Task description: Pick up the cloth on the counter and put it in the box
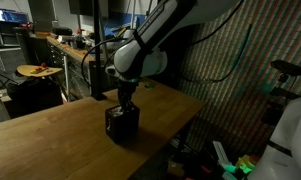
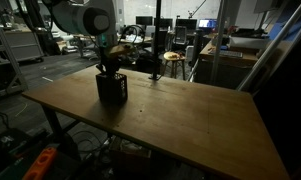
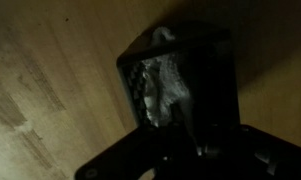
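The dark latticed box [image 1: 120,122] [image 2: 112,87] stands on the light-brown wooden counter [image 1: 50,140] [image 2: 180,120]. My gripper [image 1: 123,100] [image 2: 110,68] points straight down into the box's open top. In the wrist view the pale, wrinkled cloth [image 3: 165,85] lies bunched inside the box [image 3: 222,70] and runs up to my dark fingers. The gripper [image 3: 195,148] is shut, and the cloth's upper end seems pinched between the fingers. The fingertips themselves are lost in shadow. Some cloth shows in the first exterior view.
The box sits near the counter's edge [image 1: 180,100]. A cluttered workbench [image 1: 65,42] and a round stool [image 1: 38,70] stand behind the counter. Desks with monitors [image 2: 190,25] show beyond the far side. A patterned curtain [image 1: 230,70] hangs close by.
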{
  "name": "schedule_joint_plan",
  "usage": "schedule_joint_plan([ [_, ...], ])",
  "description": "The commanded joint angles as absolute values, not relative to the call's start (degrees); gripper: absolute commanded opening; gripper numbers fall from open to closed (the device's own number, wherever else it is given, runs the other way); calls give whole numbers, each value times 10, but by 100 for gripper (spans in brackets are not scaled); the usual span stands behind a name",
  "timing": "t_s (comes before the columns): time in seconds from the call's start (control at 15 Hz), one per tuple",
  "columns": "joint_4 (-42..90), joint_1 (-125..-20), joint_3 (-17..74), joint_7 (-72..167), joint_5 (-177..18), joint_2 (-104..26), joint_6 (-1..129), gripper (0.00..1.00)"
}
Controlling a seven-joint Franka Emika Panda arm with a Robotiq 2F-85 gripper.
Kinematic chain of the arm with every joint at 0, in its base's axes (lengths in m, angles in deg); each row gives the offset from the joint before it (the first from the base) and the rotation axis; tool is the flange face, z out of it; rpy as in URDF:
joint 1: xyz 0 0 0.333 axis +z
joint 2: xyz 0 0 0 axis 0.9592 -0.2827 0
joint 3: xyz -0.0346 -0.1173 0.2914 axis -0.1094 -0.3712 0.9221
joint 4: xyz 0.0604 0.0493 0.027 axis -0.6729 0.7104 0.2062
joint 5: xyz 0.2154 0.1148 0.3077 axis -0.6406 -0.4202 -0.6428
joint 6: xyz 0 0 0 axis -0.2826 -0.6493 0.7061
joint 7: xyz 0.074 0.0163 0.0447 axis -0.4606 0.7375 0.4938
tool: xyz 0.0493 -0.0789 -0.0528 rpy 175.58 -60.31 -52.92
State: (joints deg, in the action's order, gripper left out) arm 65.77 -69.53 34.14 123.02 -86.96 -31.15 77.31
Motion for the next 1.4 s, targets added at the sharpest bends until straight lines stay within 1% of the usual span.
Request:
schedule_joint_plan([
  [0.0, 630, -714, 357, 1220, -868, -348, 772, 7],
  [0.2, 621, -721, 359, 1211, -864, -364, 771, 6],
  [0.47, 613, -724, 360, 1192, -859, -376, 760, 8],
  [0.6, 610, -726, 359, 1181, -858, -372, 751, 33],
  [0.67, 609, -726, 358, 1173, -857, -369, 747, 34],
  [0.8, 607, -730, 356, 1160, -857, -357, 738, 50],
  [0.87, 607, -731, 356, 1152, -857, -350, 732, 55],
  [1.33, 619, -722, 363, 1092, -835, -312, 715, 56],
])
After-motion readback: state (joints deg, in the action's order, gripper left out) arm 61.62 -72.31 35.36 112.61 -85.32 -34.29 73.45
